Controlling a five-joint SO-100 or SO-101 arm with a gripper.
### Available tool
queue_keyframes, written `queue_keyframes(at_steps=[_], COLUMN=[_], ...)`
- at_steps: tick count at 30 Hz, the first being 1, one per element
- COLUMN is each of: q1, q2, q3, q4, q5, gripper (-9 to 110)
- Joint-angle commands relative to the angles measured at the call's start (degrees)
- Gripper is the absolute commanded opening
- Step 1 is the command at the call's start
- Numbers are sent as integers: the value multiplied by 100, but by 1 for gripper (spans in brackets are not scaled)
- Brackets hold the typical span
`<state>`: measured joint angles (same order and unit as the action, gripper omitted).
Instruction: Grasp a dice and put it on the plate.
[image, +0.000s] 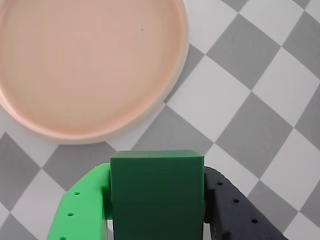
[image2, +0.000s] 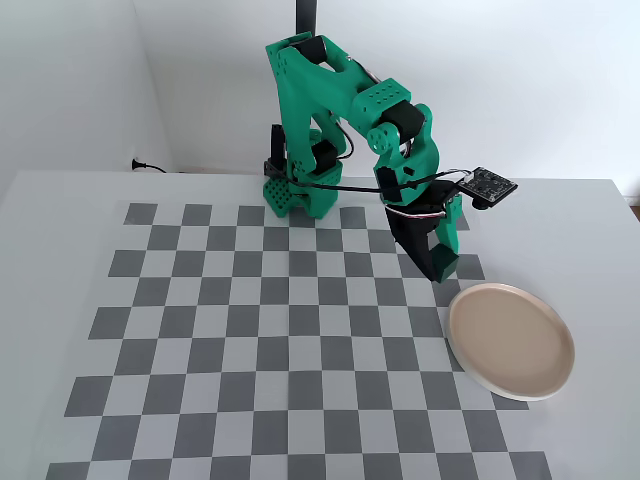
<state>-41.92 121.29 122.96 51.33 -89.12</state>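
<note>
Grey-white checkered mat, white table, white walls

Dark green dice, beige-pink plate, grey-and-white checkered table, green-and-black tool.

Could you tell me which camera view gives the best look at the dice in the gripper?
The wrist view: the dark green dice fills the lower centre, clamped in the gripper, with the plate just beyond. In the fixed view it looks small; I can just pick the dice out at the gripper's fingertips there.
</note>
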Motion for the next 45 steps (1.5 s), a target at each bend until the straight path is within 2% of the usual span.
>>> queue_keyframes(at_steps=[1,13,26,29,35,45], q1=[-114,-387,-729,-782,-817,-765], q2=[-519,-3419,-6346,-6548,-6451,-5520], q3=[-1257,-3533,-6486,-6671,-6680,-6671], q4=[-35,-378,97,97,105,993], q5=[88,334,519,606,677,615], gripper=[-4,-4,-3,11,20,21])
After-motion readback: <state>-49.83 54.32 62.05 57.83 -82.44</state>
